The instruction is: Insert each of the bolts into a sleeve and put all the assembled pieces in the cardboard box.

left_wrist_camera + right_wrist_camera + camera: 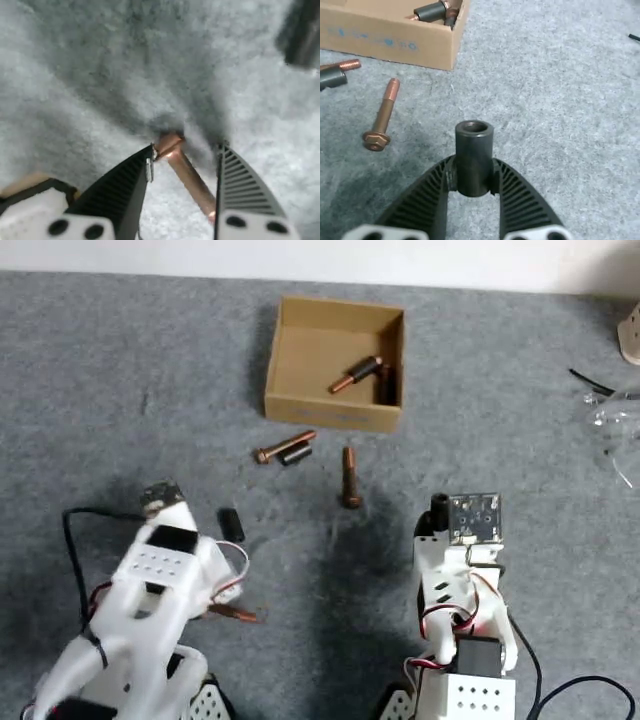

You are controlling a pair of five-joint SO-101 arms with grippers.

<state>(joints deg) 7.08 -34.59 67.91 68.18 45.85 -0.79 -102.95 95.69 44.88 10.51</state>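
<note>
right claw (pixel 472 176): clamped on a dark sleeve (pixel 474 150), which stands upright with its open bore facing up; in the high view it sits lower right of centre.
left claw (pixel 186 148): a copper bolt (pixel 189 176) lies aslant inside it, head outermost. whether it is pinched or only resting there i cannot tell. in the high view this bolt pokes out beside the left arm (pixel 150 580), lower left of the frame.
spare sleeve (pixel 231 524): on the grey carpet (pixel 120 390), just above the left arm, left of centre.
lone bolt (pixel 350 477): mid-frame on the carpet, head toward the arms.
third bolt (pixel 278 450): just below the box, with a short sleeve (pixel 296 454) right beside it; they do not look mated.
cardboard box (pixel 330 416): upper centre, open, with one assembled piece (pixel 358 373) inside near its right wall. a dark shape next to it is too small to name.
progress: early, by my reckoning, with three bolts out of the box.
risk, slip: if the slanted bolt is not firmly held, lifting it could drop it.
risk, misfit: a bolt arriving off-axis would likely catch the sleeve's rim and jam, or lever the sleeve out of the right claw.
risk, knock: a low sweep between the arms might scatter the loose parts on the carpet.
</note>
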